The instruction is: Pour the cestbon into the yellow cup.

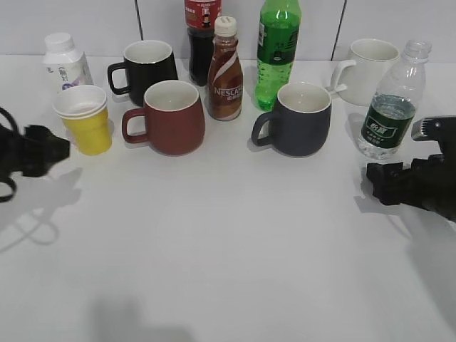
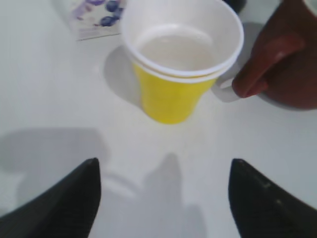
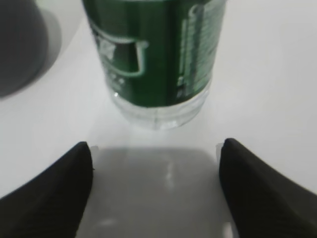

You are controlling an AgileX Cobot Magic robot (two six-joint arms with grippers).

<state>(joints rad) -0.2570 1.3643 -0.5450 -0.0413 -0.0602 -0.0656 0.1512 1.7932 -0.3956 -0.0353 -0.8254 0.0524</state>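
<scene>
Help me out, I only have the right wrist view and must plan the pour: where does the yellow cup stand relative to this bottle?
Observer: The yellow cup stands at the far left of the table; the cestbon stands at the far right, four mugs between them.
Operator: Is the other arm anywhere near the cup?
Observer: Yes. The left gripper is open, facing the cup, not touching it.
Operator: Anything crowding the cup?
Observer: The red mug stands close on its right, handle toward it, and a small white bottle stands just behind it.
Operator: Is my bottle capped?
Observer: No cap shows on its neck in the exterior view.
</scene>
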